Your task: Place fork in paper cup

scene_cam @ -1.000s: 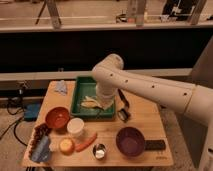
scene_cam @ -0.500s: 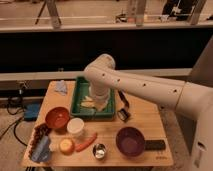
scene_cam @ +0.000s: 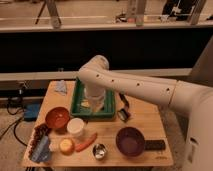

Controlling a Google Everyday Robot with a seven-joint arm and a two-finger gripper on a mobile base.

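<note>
Since the fork (scene_cam: 89,104) (thin, light, slippery) is at the end effector (scene_cam: 96,103), whose grip cannot be told, a steady hold is advised.

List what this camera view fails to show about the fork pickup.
- Gripper: above the green tray; the arm hides its fingertips.
- Fork: only a dark sliver shows, too small to confirm.
- Paper cup: its inside is out of sight.
</note>
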